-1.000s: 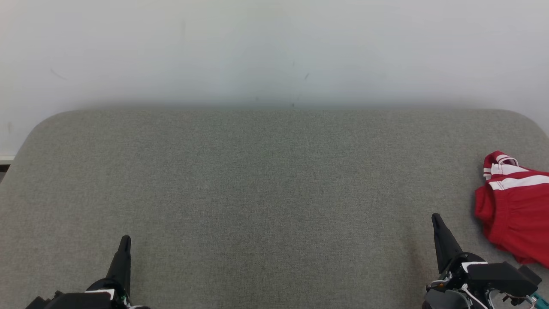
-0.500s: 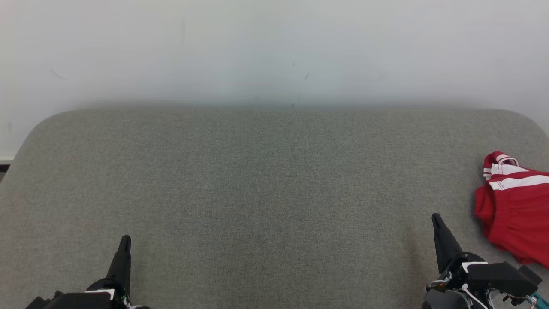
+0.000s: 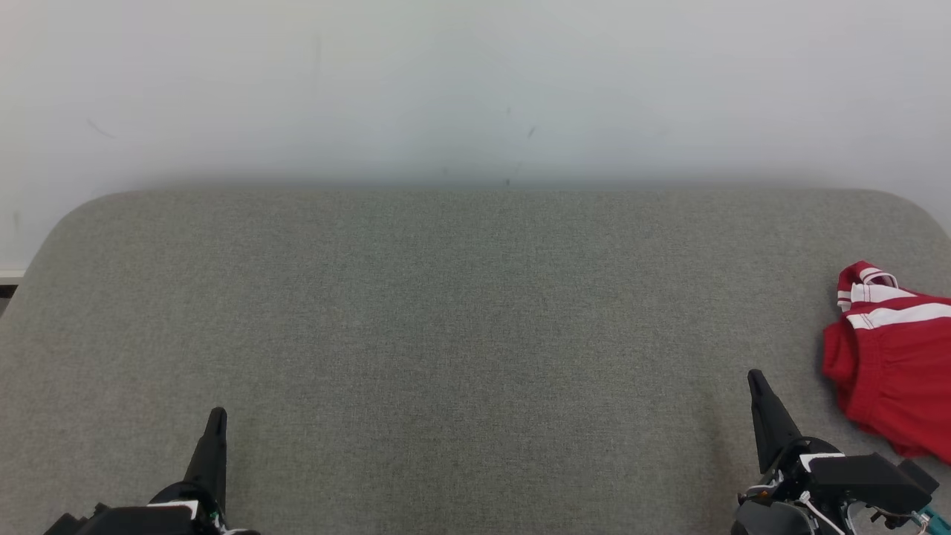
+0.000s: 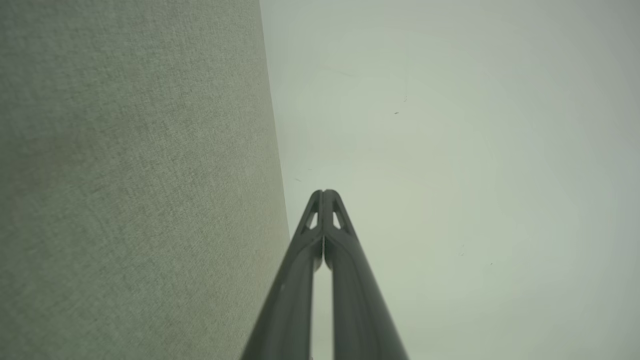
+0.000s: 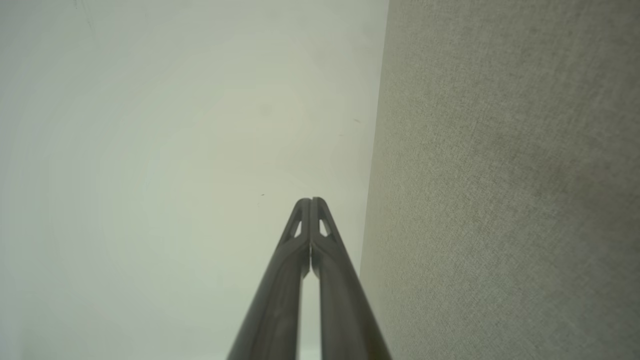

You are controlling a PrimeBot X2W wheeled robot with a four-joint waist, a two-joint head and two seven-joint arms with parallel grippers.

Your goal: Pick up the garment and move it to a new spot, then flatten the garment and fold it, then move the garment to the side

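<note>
The garment point(image 3: 895, 364) is red with white stripes and lies crumpled at the right edge of the grey table point(image 3: 461, 327), partly cut off by the head view's edge. My right gripper point(image 3: 755, 380) stands at the lower right, just left of the garment and apart from it, shut with nothing in it. At the lower left my left gripper point(image 3: 216, 417) is far from the garment, also shut and empty. Each wrist view has its own fingertips pressed together: the left gripper point(image 4: 324, 193) and the right gripper point(image 5: 311, 201) point toward the wall.
A pale wall point(image 3: 475, 82) rises behind the table's far edge. The grey fabric surface has rounded far corners. A strip of darker floor point(image 3: 6, 286) shows past the table's left edge.
</note>
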